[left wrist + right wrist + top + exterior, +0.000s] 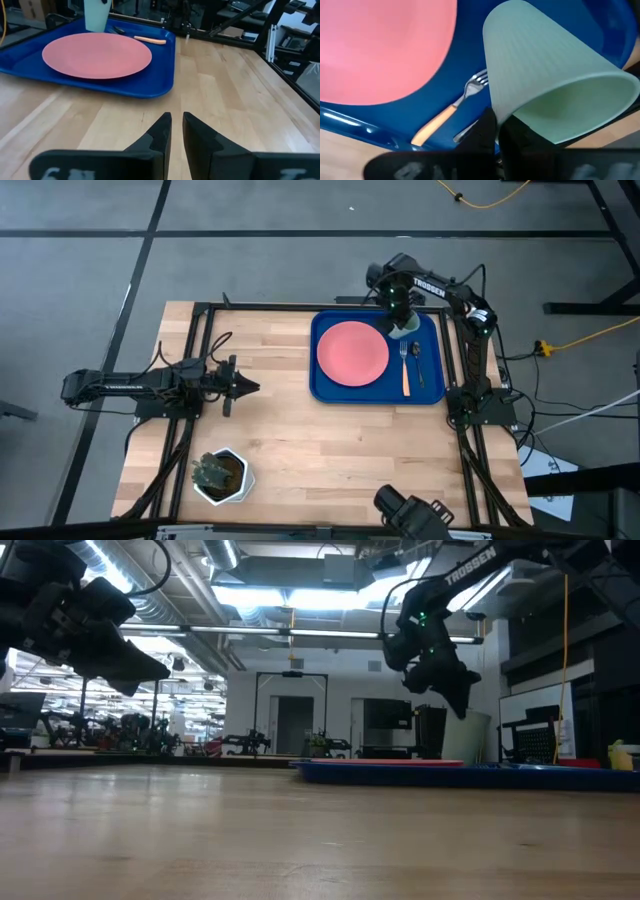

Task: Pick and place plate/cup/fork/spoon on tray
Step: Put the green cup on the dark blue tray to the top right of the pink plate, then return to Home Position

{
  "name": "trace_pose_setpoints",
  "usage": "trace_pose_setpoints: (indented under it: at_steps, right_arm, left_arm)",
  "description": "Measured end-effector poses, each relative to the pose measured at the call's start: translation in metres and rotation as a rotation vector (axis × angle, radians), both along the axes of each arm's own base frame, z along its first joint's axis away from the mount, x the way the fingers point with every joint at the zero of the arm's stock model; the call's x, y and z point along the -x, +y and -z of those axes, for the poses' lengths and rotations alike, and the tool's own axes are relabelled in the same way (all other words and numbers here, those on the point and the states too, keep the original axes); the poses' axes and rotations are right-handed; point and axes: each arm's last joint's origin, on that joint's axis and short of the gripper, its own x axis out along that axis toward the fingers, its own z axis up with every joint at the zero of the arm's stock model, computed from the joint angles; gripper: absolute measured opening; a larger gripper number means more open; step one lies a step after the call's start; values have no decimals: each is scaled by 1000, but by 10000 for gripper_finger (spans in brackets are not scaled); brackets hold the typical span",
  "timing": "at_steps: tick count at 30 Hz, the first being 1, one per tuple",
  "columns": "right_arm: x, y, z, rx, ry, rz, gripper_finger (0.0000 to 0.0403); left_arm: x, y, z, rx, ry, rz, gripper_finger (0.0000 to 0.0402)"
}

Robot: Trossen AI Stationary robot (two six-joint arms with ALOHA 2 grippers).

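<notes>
The deep-blue tray lies on the wooden surface near its far right corner, a little in from the right edge. The coral-pink plate sits flat in the tray's left half, filling most of that side. To the right of the plate, the fork lies lengthwise with its metal tines toward the far rim and its tan handle toward the near rim, and the dark spoon lies just beside it, closer to the tray's right rim. The right gripper hangs over the tray's far edge, between the plate and the far right corner, its fingers clamped on the rim of the pale green cup; in the right wrist view one finger is inside the cup's mouth and the other against its outer wall. The cup appears to stand upright on the tray floor in the low view, though its base is hidden behind the tray rim, so contact cannot be confirmed. The left gripper waits above the surface's left half, well apart from the tray, fingers nearly together with a thin gap. A white pot with a plant stands near the near left corner.
</notes>
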Motion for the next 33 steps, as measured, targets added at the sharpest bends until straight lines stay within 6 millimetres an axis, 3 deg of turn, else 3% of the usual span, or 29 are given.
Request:
trace_pose_setpoints:
  at_steps: [4, 10, 18, 27, 33]
  right_arm:
    - [1, 1, 7, -14, 13, -2, 8]
    - [-1, -1, 9, 12, -12, -2, 47]
    - [-2, -2, 8, 21, -22, -5, 54]
    - [-7, -5, -9, 63, -61, -6, 56]
    - [-11, -4, -30, 94, -88, 5, 57]
  left_arm:
    - [0, 0, 0, -25, 1, 5, 41]
    - [0, 0, 0, -26, 1, 5, 41]
    - [0, 0, 0, -26, 0, 5, 41]
    - [0, 0, 0, -28, 0, 5, 41]
    - [0, 0, 0, -28, -1, 5, 41]
